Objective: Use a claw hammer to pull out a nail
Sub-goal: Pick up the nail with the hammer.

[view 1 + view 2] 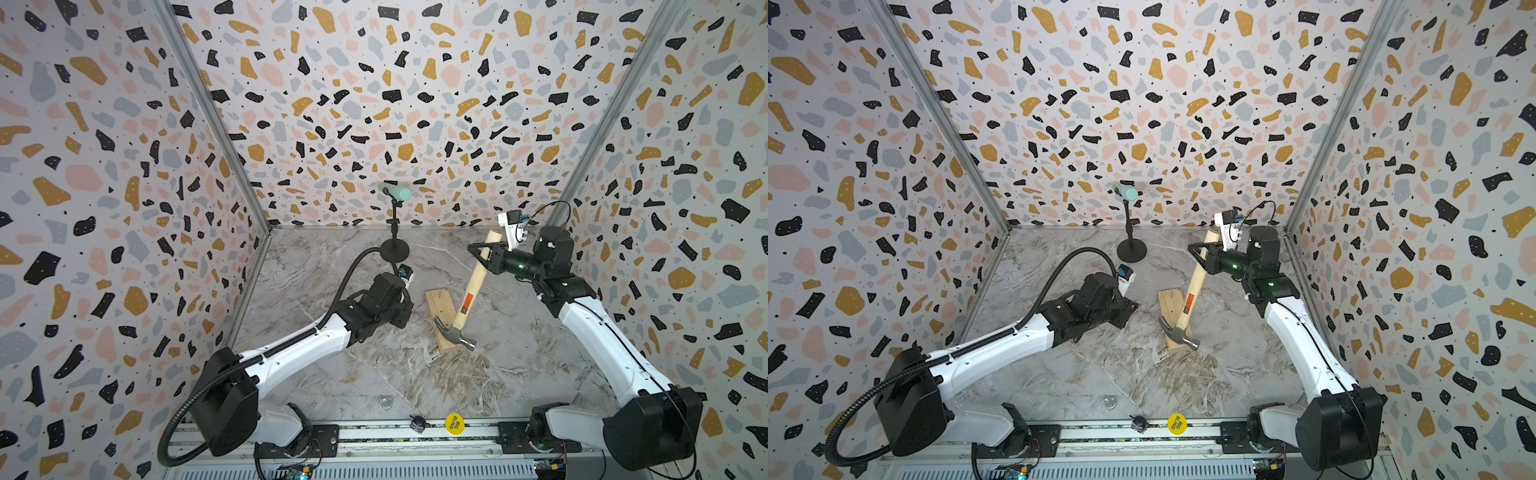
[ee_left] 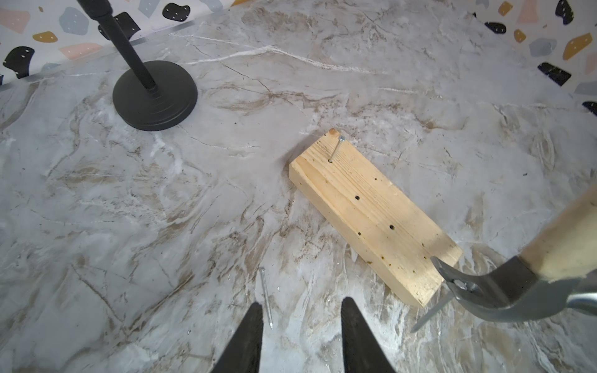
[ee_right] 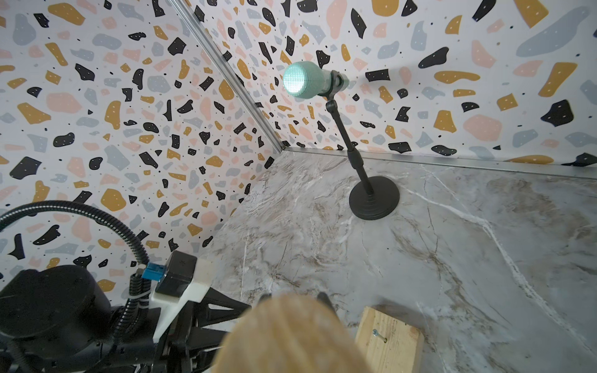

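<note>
My right gripper (image 1: 482, 249) (image 3: 294, 295) is shut on the upper end of the claw hammer's pale wooden handle (image 1: 473, 282) (image 1: 1194, 286) (image 3: 290, 332). The handle leans, and the steel head (image 1: 459, 336) (image 2: 504, 290) is at the near end of a wood block (image 1: 438, 307) (image 2: 371, 213). A nail (image 2: 431, 311) hangs in the forked claw, free of the wood. A second nail (image 2: 336, 149) (image 3: 379, 336) stands in the block's far end. A third nail (image 2: 266, 297) lies loose on the table. My left gripper (image 2: 302, 302) hovers open and empty left of the block, beside that loose nail.
A mint-green microphone (image 1: 395, 193) (image 3: 305, 80) on a black stand with a round base (image 1: 395, 249) (image 2: 155, 95) stands at the back of the marble table. Patterned walls close in three sides. A yellow disc (image 1: 454, 423) lies on the front rail.
</note>
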You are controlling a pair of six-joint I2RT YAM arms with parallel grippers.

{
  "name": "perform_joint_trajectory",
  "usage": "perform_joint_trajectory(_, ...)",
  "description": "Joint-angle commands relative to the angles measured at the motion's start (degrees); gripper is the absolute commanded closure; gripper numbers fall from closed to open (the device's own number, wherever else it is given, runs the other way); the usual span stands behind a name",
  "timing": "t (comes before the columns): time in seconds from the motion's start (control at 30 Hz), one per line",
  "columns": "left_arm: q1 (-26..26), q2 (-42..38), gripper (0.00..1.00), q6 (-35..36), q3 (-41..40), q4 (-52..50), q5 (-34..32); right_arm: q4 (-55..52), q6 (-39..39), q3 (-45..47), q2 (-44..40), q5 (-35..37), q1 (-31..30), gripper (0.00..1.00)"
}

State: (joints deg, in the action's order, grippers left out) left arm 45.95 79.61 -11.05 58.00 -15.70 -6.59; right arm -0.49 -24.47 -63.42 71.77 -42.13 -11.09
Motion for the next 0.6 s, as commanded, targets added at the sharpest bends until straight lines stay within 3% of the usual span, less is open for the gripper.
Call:
perform_joint_trajectory(0.0,1.8,-0.4,0.64,4.0,2.4,-3.0,-2.7,4.3,-4.8,-4.0,-0.8,-3.4,0.3,1.00)
perform_joint_trajectory(0.57,6.6,2.2,0.64,5.9,2.0,-2.6,0.6,8.0,-7.5,-3.1,1.8,-4.8,0.8,1.00)
